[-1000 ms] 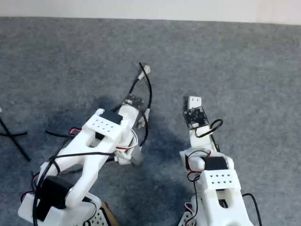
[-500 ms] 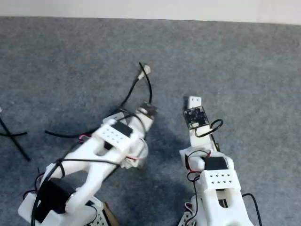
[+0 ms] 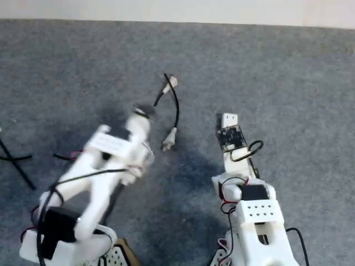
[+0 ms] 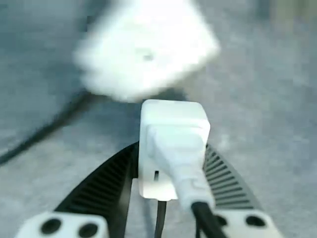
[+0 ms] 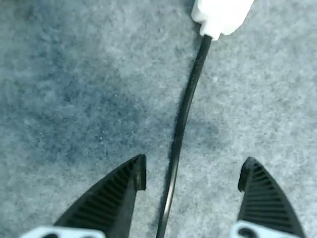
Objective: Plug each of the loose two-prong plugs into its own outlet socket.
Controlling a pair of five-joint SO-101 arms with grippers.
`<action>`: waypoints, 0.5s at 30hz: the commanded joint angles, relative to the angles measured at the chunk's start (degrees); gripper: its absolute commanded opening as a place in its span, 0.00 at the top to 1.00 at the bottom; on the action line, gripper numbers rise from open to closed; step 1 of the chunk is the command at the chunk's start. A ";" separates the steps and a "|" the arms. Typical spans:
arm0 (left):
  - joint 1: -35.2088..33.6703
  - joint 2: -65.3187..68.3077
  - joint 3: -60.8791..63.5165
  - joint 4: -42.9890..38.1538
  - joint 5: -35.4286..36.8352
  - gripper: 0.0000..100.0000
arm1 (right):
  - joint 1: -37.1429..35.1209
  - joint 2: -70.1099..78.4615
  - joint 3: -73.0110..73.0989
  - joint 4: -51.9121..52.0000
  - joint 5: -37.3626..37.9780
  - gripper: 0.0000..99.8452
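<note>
Left gripper (image 4: 172, 151) is clamped on a white block (image 4: 171, 121), ribbed black jaws pressing both its sides. A white plug (image 4: 185, 171) sits against the block's near face, and its black lead (image 4: 203, 220) runs off toward the wrist camera. Can't tell if the prongs are fully in. Beyond the block is a blurred white shape (image 4: 146, 49) over the grey carpet (image 4: 277, 99), too smeared to identify.

High view: left arm (image 3: 105, 160) angles up from the lower left, its tip blurred near mid-carpet. Just beside the tip a loose black cord (image 3: 177, 105) curves on the carpet. Two pale ends show, far plug end (image 3: 170, 84) and near plug end (image 3: 169, 138). The near one lies free between the two arms, touching neither. A strand from the far one heads toward the left arm's tip; can't tell how the strands join.

Right gripper (image 5: 193, 161) is wide open low over the carpet, nothing gripped. A black cable (image 5: 185, 104) runs through the gap between the jaws, touching neither, and ends in a white connector (image 5: 220, 15) past the fingertips. In the high view the right arm (image 3: 255, 216) points up the table from the lower right, apart from the left arm. There is a white piece (image 3: 229, 119) at its tip; can't tell if it is that connector or part of the claw.

Thin crossed black rods (image 3: 16, 160) at the carpet's left edge
</note>
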 commanded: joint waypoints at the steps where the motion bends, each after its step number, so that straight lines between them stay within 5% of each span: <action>1: -6.11 -0.40 -7.08 3.87 -2.46 1.00 | 0.75 0.40 -0.22 -1.01 0.62 0.71; 9: -23.87 0.66 -24.48 5.89 -3.34 1.00 | 0.75 0.40 -0.13 -1.01 0.62 0.71; 15: -34.51 14.11 -40.84 6.24 -4.66 1.00 | 0.57 0.40 -0.13 -0.92 0.62 0.71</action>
